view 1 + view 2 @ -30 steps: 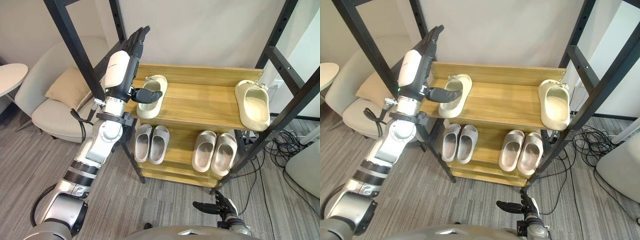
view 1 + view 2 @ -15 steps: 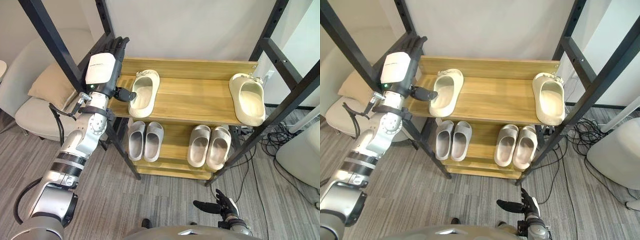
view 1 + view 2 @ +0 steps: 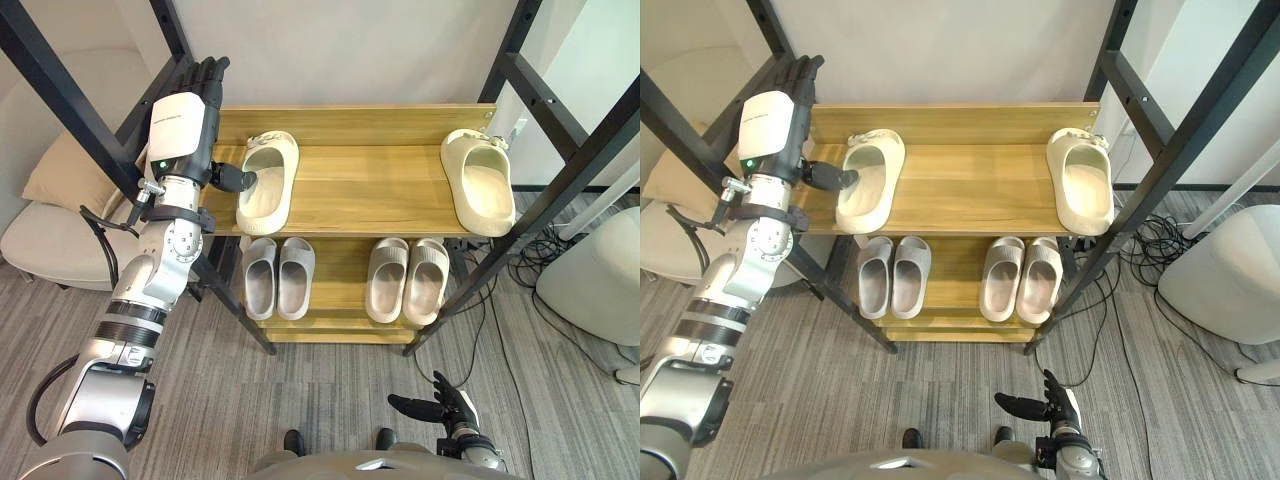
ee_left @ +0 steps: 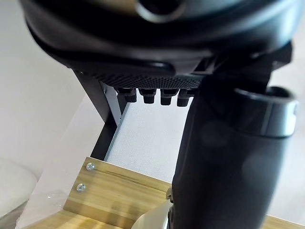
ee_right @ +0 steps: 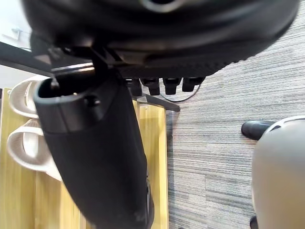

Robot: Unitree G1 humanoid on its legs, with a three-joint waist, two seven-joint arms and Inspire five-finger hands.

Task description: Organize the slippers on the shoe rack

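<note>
On the top shelf (image 3: 370, 190) of the shoe rack (image 3: 340, 336), the left slipper (image 3: 268, 180) lies well apart from its mate (image 3: 478, 182). Left hand (image 3: 182, 120): fingers straight, thumb at the slipper's rim, seemingly shallower than before; slipper unmoved, pairing pending. Right hand (image 3: 442, 408) hangs relaxed.

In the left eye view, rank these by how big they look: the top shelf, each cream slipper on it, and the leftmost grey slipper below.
Largest: the top shelf.
Next: the left cream slipper and the right cream slipper, about alike.
Smallest: the grey slipper on the lower shelf, though it lies farther from the camera.
</note>
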